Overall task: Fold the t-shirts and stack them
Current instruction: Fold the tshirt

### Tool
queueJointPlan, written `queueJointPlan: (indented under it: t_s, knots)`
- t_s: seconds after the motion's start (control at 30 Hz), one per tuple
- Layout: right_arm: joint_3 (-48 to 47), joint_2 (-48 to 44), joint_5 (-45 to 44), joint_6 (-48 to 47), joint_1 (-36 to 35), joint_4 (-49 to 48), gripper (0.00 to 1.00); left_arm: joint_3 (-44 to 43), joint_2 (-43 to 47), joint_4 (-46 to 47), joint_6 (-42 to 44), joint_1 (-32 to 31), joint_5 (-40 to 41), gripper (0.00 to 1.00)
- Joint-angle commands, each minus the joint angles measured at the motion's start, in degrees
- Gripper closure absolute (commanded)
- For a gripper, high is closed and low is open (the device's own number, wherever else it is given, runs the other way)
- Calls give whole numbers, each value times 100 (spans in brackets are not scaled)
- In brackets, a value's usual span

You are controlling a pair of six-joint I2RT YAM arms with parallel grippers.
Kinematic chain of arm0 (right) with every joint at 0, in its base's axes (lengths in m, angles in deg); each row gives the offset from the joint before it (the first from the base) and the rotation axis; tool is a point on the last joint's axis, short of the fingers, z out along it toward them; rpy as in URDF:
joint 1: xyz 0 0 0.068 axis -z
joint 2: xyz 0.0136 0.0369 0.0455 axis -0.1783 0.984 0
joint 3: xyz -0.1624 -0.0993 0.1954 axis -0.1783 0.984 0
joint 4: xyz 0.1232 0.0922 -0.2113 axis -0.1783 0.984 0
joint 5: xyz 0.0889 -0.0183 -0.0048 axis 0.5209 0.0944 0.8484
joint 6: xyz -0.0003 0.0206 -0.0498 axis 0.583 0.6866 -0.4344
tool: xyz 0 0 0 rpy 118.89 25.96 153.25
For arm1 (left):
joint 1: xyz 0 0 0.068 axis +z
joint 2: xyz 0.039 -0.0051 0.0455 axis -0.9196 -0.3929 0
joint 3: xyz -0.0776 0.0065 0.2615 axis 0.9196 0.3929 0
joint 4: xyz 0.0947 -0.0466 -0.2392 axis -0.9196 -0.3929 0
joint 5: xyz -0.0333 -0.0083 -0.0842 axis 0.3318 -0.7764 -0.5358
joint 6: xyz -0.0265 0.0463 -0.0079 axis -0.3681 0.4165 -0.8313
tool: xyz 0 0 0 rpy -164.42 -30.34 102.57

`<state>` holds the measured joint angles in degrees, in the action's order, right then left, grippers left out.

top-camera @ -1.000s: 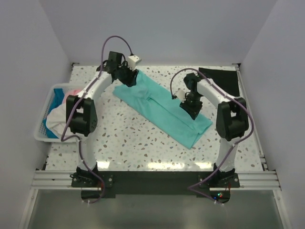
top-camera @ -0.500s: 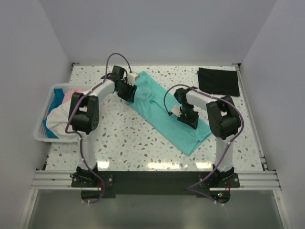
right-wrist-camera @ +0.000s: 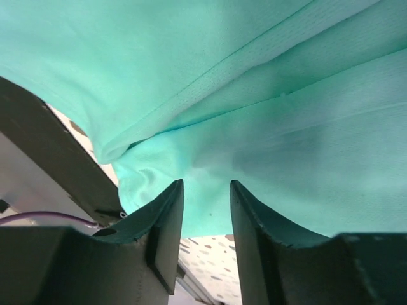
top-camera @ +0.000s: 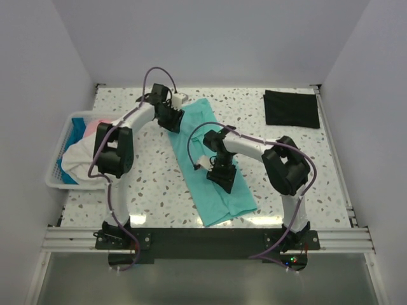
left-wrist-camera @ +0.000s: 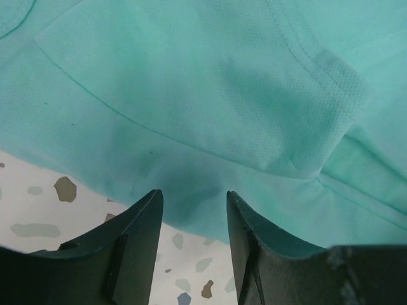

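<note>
Where the table's left edge meets the wall, a white slatted basket (top-camera: 53, 181) holds a heap of crumpled cloth: a white t-shirt (top-camera: 73, 159) nearest, with a pink t-shirt (top-camera: 95, 125) and a bright blue t-shirt (top-camera: 77, 124) at its far end. Right of the basket, the left gripper (top-camera: 170, 116) sits low over the far end of the teal-green t-shirt (top-camera: 200, 136). Its wrist view shows the two dark fingers (left-wrist-camera: 137, 241) a narrow gap apart, with the shirt's edge running across that gap; whether they pinch the cloth cannot be told. The teal-green t-shirt lies mid-table as a long narrow strip, folded lengthwise, running from the far centre toward the near edge and slanting slightly right. Its fine-mesh fabric is mostly smooth, with a stitched sleeve hem and seam lines showing. Over the strip's near half, the right gripper (top-camera: 222, 178) is opening, its fingers resting on the same shirt with no cloth pinched in the gap between them. In the far right corner a black t-shirt (top-camera: 291, 108) lies flat as a neat rectangle, well apart from everything else. The table (top-camera: 152, 171) is white with grey and brown speckles, and plain pale grey walls (top-camera: 210, 38) close it in on the left, far and right sides.
</note>
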<state>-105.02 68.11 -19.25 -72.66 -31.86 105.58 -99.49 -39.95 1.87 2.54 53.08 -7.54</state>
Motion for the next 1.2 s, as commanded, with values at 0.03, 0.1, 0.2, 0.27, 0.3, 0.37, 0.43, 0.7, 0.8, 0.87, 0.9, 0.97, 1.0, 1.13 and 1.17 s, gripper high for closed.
queueJointPlan:
  t_s: [0.03, 0.1, 0.2, 0.27, 0.3, 0.37, 0.43, 0.7, 0.8, 0.87, 0.9, 0.97, 1.0, 1.13, 1.17]
  knots:
    - [-350, -415, 715, 9, 284, 440, 58, -80, -321, -84, 148, -134, 362, 51]
    - [-376, -522, 706, -18, 511, 519, 58, -221, -585, -101, 209, -151, 468, 51]
    - [-341, -662, 636, -9, 862, 494, 58, -686, -1085, -224, 420, -177, 539, 53]
    - [-306, -689, 583, 26, 1126, 459, 59, -1272, -1376, -294, 569, -221, 495, 54]
    - [-306, -689, 600, 35, 1224, 424, 59, -1520, -1665, -286, 596, -248, 495, 55]
    - [-341, -672, 635, 114, 1382, 397, 60, -2386, -2017, -425, 788, -344, 276, 55]
    - [-394, -680, 645, 184, 1488, 318, 61, -2917, -2475, -383, 1008, -423, 101, 55]
    - [-657, -689, 451, 404, 1488, -183, 63, -3097, -1829, 2033, 887, -371, -225, 33]
    - [-928, -863, 451, 378, 1506, -367, 64, -2623, -1004, 2684, 351, -143, -952, 24]
    - [-1157, -1057, 416, 360, 1523, -473, 61, -2376, -319, 2791, 288, -81, -1078, 18]
    - [-1420, -1136, 398, 325, 1541, -491, 58, -2244, -53, 2773, 341, -72, -1252, 13]
    - [-1676, -1505, 293, 176, 1541, -622, 55, -1612, 805, 2642, 639, -63, -1473, 0]
    - [-1703, -1680, 258, 106, 1541, -701, 51, -1271, 1142, 2624, 753, -63, -1709, 0]
    - [-1310, -2873, 108, -131, 1524, -1666, 19, 905, 2890, 2903, 1640, -81, -2027, 0]
    - [-977, -3086, 169, -175, 1523, -2165, 12, 1208, 3538, 2853, 1842, -90, -2080, 0]
